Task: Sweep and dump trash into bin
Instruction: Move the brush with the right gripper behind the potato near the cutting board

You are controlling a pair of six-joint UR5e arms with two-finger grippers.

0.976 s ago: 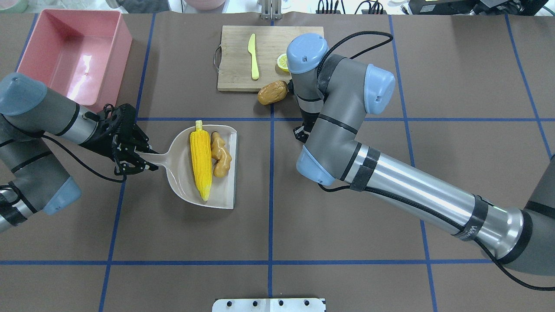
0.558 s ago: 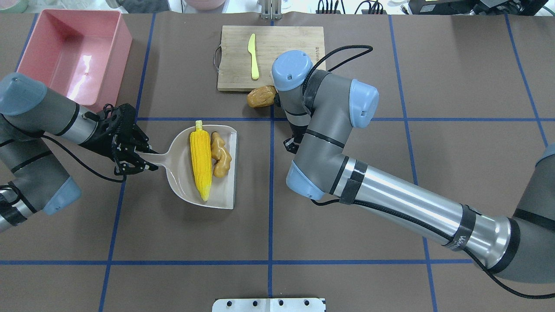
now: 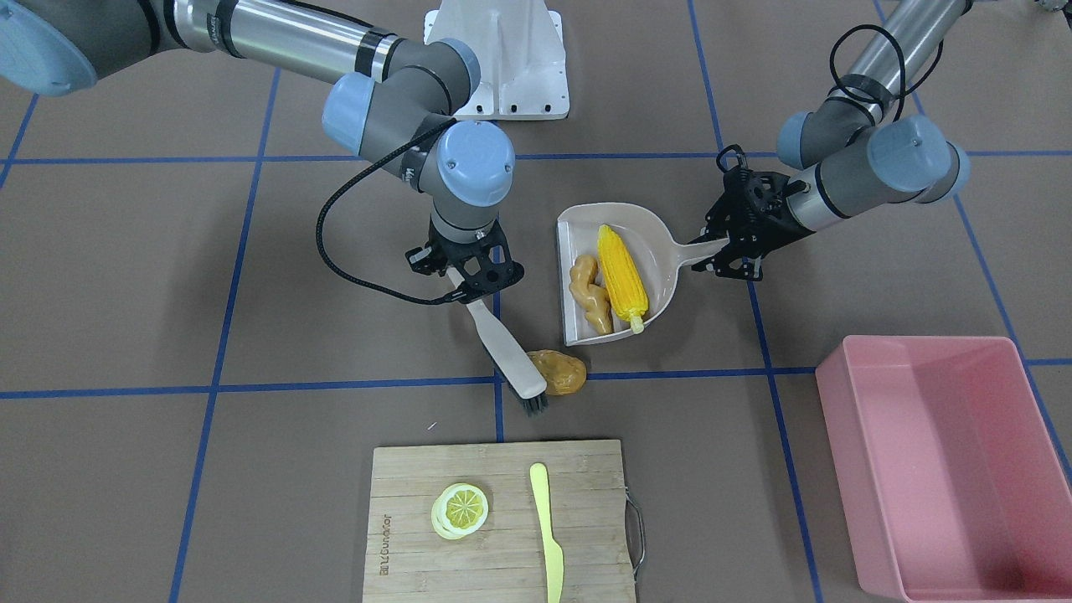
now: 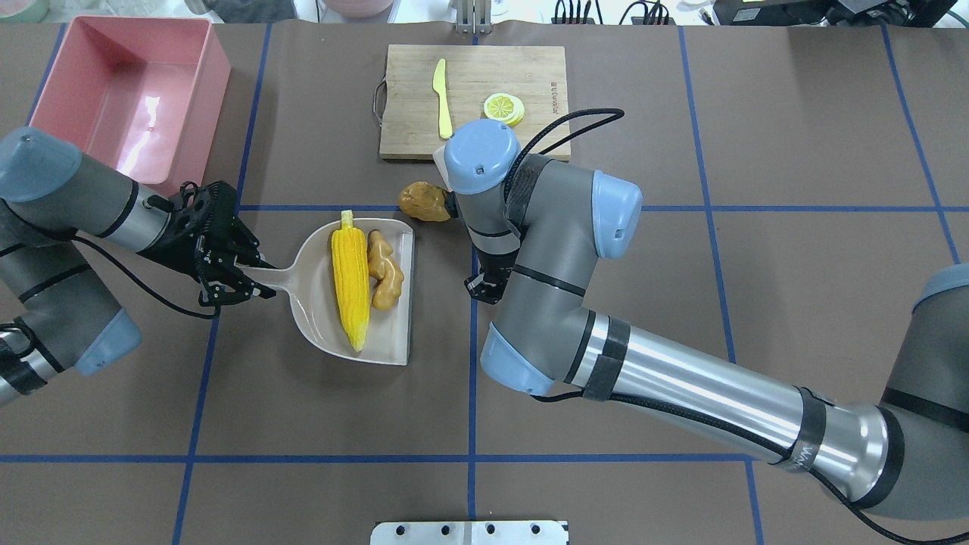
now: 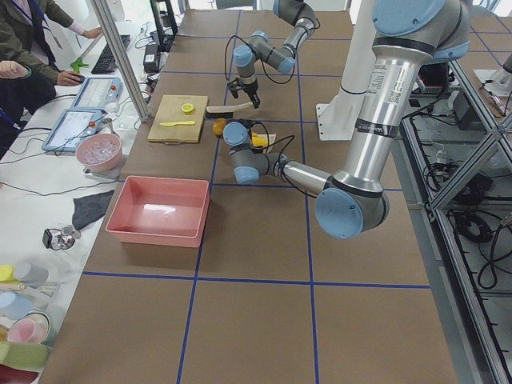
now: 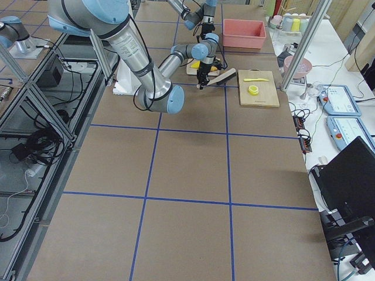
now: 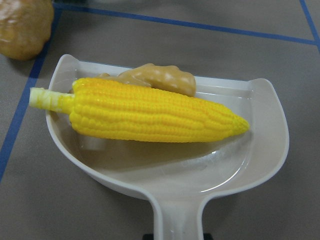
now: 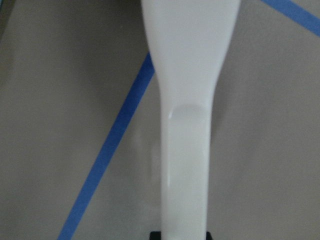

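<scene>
A yellow corn cob (image 4: 350, 281) and a knobby ginger root (image 4: 384, 276) lie side by side in the beige dustpan (image 4: 394, 342). My left gripper (image 4: 241, 276) is shut on the dustpan's long handle. The brown-orange potato (image 4: 425, 201) lies on the table just past the pan's far corner. The bristle end of a white brush (image 3: 511, 356) touches the potato (image 3: 559, 371). My right gripper (image 3: 469, 280) is shut on the brush handle (image 8: 187, 125). The pink bin (image 4: 144, 113) stands at the far left and holds nothing.
A wooden cutting board (image 4: 484, 76) at the far middle carries a pale yellow knife (image 4: 442, 98) and a lemon slice (image 4: 503, 107). The right arm's elbow hangs over the table's middle. A seated person (image 5: 24, 48) is at a side table beyond the far edge.
My right arm swung left with the brush, and the potato slid left from the middle of the cutting board's near edge to the dustpan's far corner. The left arm and dustpan stayed still.
</scene>
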